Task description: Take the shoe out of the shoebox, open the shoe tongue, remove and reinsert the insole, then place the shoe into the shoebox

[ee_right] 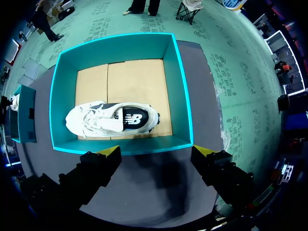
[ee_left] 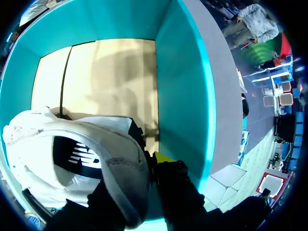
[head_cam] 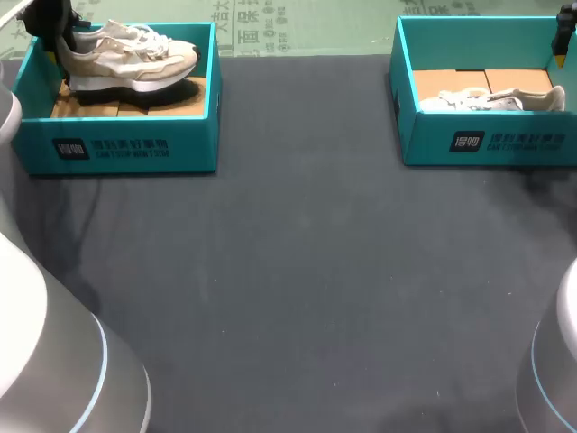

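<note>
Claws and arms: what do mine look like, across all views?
The right claw has two blocky black fingers with bright yellow tips. The left claw is black too; only one yellow tip shows. The left arm and right arm are rounded silver casings, each with a thin blue ring.

The teal open-topped cardboard shoebox (head_cam: 126, 149) is finished in smooth, matt card on its walls, while its floor is left as bare brown cardboard. The cream fabric sneaker (head_cam: 131, 56) is made up of woven mesh and soft, napped-looking panels over a smooth white sole. The dark grey table cover (head_cam: 297, 271) is seen as matt and faintly textured. The right gripper (ee_right: 155, 153) is cased in matt black, with smooth yellow tips. The pale grey left arm shell (head_cam: 45, 361) is glossy.
</note>
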You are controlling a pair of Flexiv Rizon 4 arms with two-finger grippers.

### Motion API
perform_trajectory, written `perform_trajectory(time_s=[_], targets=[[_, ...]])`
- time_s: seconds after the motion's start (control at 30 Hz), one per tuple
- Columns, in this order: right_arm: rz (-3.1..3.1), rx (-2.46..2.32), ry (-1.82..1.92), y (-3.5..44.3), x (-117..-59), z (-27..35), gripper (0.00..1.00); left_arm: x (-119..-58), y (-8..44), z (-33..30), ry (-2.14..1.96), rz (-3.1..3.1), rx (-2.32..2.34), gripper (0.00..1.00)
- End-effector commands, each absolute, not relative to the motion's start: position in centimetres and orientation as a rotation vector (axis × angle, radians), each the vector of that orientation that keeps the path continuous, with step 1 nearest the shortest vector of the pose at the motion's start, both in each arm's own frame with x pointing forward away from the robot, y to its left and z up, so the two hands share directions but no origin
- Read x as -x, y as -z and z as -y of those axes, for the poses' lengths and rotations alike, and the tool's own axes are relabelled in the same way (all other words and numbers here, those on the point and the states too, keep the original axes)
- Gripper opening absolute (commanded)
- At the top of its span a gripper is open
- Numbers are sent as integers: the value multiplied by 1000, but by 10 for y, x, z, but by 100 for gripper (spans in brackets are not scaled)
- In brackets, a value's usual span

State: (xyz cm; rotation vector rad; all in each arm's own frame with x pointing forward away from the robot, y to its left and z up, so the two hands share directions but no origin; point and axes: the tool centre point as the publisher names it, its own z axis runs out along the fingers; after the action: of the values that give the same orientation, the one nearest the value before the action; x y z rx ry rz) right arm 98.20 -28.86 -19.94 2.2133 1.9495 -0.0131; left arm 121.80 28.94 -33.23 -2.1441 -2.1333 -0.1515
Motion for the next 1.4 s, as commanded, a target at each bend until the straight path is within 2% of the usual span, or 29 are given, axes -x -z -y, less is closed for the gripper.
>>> perform_trajectory(time_s=[0.03,0.63,1.4], targets=[[-1948,-2213,13,199,-981,289,100,-1216,306,-287,135,2124,2141,0],[-1948,-2213,13,199,-981,289,100,-1184,202,-285,319,2208,2140,0],[-1948,-2213,13,199,-981,289,100,-1043,108,-274,497,2292,2092,0]])
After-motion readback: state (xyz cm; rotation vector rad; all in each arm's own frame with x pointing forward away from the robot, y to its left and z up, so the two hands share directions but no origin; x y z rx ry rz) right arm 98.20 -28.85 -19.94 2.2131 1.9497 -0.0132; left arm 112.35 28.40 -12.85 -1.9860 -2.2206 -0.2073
